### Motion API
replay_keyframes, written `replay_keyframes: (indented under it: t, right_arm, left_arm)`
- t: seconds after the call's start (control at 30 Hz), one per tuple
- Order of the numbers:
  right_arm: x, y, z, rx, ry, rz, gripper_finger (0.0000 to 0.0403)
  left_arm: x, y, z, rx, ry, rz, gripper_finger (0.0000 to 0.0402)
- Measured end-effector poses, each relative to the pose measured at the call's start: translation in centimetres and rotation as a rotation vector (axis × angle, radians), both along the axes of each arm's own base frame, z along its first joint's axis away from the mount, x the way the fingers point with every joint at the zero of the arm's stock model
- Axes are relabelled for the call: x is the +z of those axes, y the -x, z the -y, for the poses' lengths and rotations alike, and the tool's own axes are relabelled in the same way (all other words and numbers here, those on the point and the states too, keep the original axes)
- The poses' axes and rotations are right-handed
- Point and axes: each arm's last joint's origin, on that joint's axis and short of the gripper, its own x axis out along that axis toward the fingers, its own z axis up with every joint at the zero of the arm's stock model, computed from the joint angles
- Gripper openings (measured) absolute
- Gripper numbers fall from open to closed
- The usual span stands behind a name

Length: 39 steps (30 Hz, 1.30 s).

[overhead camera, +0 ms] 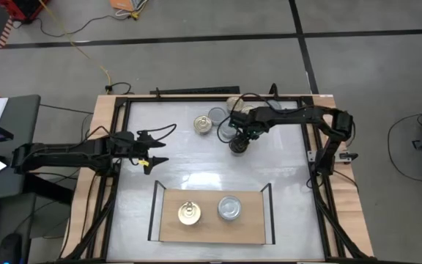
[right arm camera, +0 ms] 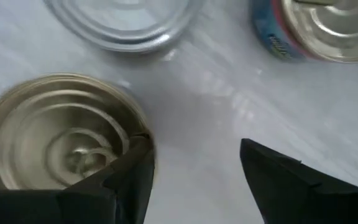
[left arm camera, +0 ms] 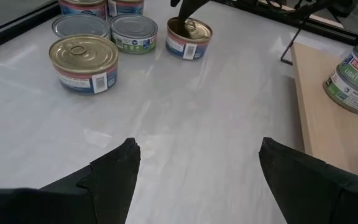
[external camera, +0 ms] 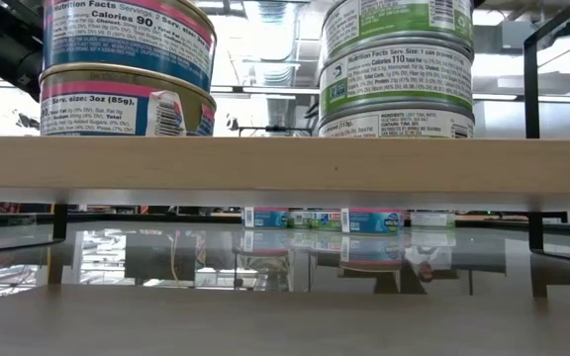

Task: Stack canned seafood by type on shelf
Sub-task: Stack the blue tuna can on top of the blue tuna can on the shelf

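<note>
Hovering over gold-lidded round tin (overhead camera: 237, 144), right gripper (overhead camera: 238, 139) spread, apparently positioned for grasp; left gripper (overhead camera: 154, 153) parked open; light wooden shelf (overhead camera: 211, 233) awaited.

Two slim black jointed arms, matte, with looping black cables (a yellow tag marks the left gripper (overhead camera: 152, 156)).

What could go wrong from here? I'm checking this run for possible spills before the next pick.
The right gripper is open low over a gold-lidded can, one finger at its rim; closing off-centre could push it away rather than grip it. Other loose cans sit close by, so a shoved can might knock them. On the shelf, the gold-lid stack and the silver-lid stack already stand several high; a hard placement could topple them.
</note>
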Motion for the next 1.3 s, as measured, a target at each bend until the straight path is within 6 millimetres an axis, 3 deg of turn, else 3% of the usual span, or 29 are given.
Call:
replay_keyframes:
  t: [0.37, 0.97, 1.1, 1.3]
  right_arm:
    - [0.0, 1.1, -0.1, -0.032, 0.031, -0.12, 0.027]
    - [1.0, 5.0, 0.4, -0.026, 0.231, -0.591, 0.0269]
    - [2.8, 5.5, -0.7, 0.009, 0.245, -0.543, 0.0269]
    - [4.8, 6.6, -3.5, 0.109, 0.319, -0.281, 0.0269]
  left_arm:
    - [0.0, 0.0, 0.0, -0.004, -0.01, -0.002, 0.0318]
    - [0.0, 0.0, 0.0, 0.003, -0.004, -0.006, 0.0318]
    - [-0.1, 0.0, 0.0, 0.002, -0.006, -0.007, 0.0318]
    - [-0.4, 0.2, 0.0, 0.006, 0.008, -0.041, 0.0318]
